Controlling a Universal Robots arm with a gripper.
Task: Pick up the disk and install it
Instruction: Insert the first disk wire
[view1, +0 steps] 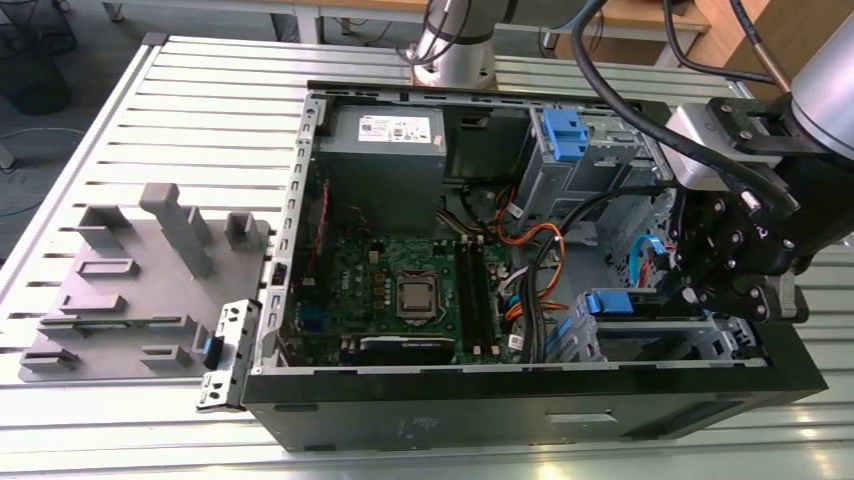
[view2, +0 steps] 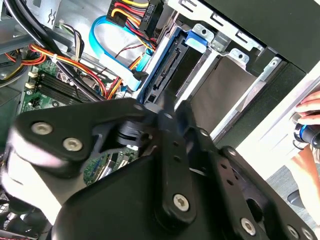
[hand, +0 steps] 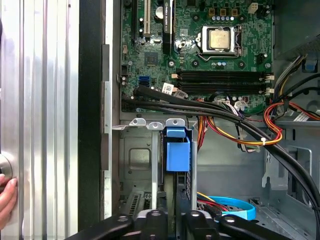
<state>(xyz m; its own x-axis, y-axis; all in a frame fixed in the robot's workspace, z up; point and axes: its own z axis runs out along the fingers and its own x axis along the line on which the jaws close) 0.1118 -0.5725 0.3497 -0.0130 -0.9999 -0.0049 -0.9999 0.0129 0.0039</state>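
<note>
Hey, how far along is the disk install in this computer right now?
Done: the disk already stands in a slot of the drive bay, with its blue carrier tab showing. In hand: the hand is close over the disk. Left: it isn't clear whether the disk is pushed fully home.

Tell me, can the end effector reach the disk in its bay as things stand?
Likely yes. The end effector sits in line with the disk, which stands on edge in the bay. The black cables pass beyond the disk's blue tab, and nothing shows between the two.
</note>
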